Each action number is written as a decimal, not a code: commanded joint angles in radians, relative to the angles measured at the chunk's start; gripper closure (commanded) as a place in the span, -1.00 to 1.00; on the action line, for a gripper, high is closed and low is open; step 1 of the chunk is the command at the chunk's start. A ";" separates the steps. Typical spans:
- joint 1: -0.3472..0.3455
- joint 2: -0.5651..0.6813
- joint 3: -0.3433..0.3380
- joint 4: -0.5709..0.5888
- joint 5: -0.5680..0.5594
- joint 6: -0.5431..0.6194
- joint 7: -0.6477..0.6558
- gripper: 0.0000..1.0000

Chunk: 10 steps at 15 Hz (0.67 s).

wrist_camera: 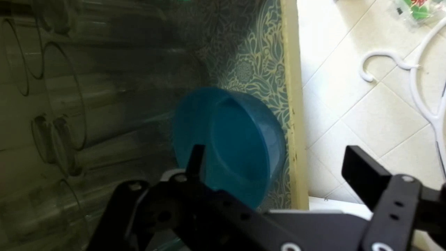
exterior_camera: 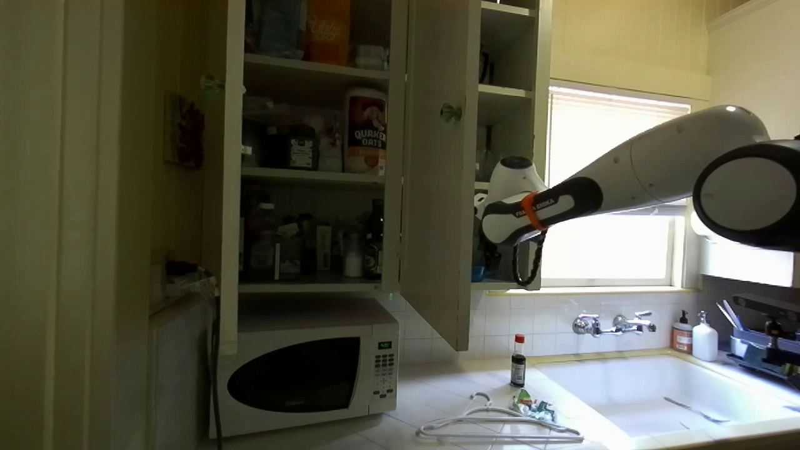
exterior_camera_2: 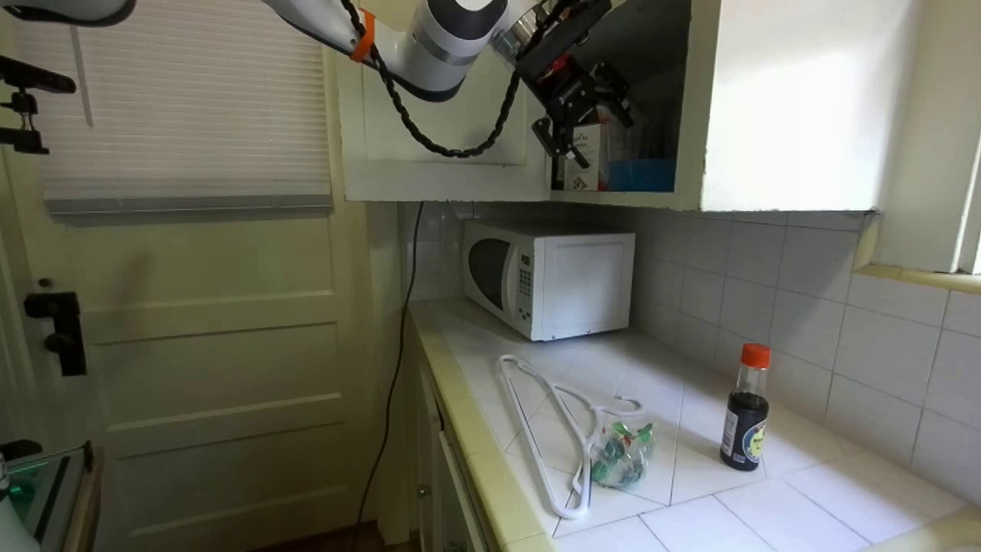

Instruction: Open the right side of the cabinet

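1. The right door of the cabinet is swung partly outward above the worktop.
2. The claw is spread wide at the opening beside the door.
3. A blue bowl is seen inside, near the claw.
4. A white microwave and a hanger are seen on the worktop.

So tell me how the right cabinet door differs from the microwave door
The right cabinet door stands open, while the microwave door is shut. The right cabinet door is tall with a small knob; the microwave door is wide and low with a dark curved window. Both are pale apart from that window.
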 commanded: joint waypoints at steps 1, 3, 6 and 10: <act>-0.022 0.047 0.023 0.064 -0.018 -0.034 0.022 -1.00; -0.023 0.050 0.027 0.060 -0.019 -0.038 0.025 -0.89; -0.024 0.043 0.039 0.039 -0.012 -0.044 0.022 -0.39; -0.026 0.040 0.054 0.032 -0.003 -0.070 0.018 0.22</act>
